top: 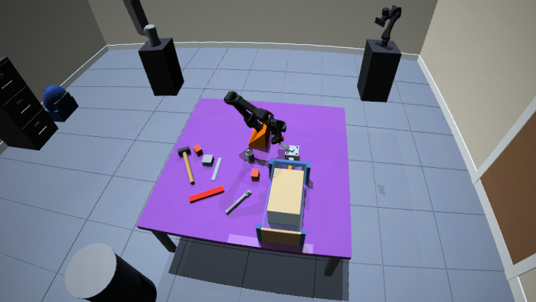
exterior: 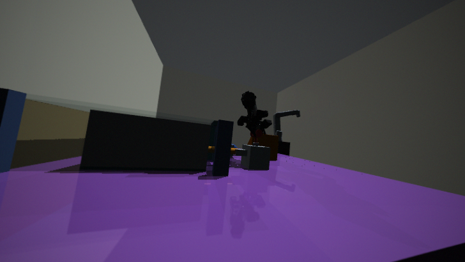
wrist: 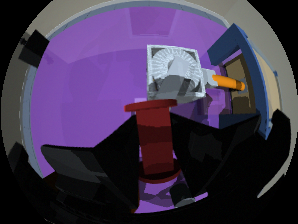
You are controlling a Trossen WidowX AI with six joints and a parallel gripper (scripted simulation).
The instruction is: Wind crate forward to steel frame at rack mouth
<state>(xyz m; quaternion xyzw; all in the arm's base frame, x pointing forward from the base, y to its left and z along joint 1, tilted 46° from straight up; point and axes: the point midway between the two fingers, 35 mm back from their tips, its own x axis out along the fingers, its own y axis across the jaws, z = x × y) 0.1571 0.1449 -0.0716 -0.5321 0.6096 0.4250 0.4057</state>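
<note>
"So, where's the gripper (top: 278, 141) (exterior: 257, 133) (wrist: 150, 117)?"

"Over at the far end of the rack, by the hand winch (top: 291, 152) (exterior: 255, 158) (wrist: 175, 70). It's closed on the red grip of the winch handle (top: 282, 144) (wrist: 155, 140), one finger on either side."

"And the handle's other end?"

"Its grey arm slants across to the round top of the winch. I can't tell how deep the key sits."

"What about the crate (top: 286, 191) (exterior: 146, 141)?"

"Inside the clear-panelled cubby, on the right of the bench (top: 326, 194) (exterior: 292, 221). Its base looks flat on the purple top, without a tilt. An orange strap (top: 289, 167) (exterior: 211, 149) (wrist: 227, 81) runs from it toward the winch, through the blue frame (top: 290, 161) (exterior: 225, 149) (wrist: 257, 82)."

"Is it against that frame?"

"Close behind it, but I can't tell if they touch."

"Anything else lying about?"

"Off to the left there's a hammer (top: 188, 166), with a pale strip (top: 216, 169) to its right. Nearer are a red bar (top: 206, 194) and a grey wrench-like tool (top: 238, 202). An orange wedge-shaped block (top: 259, 138) (exterior: 271, 147) stands beneath the arm, on the far side."
</note>
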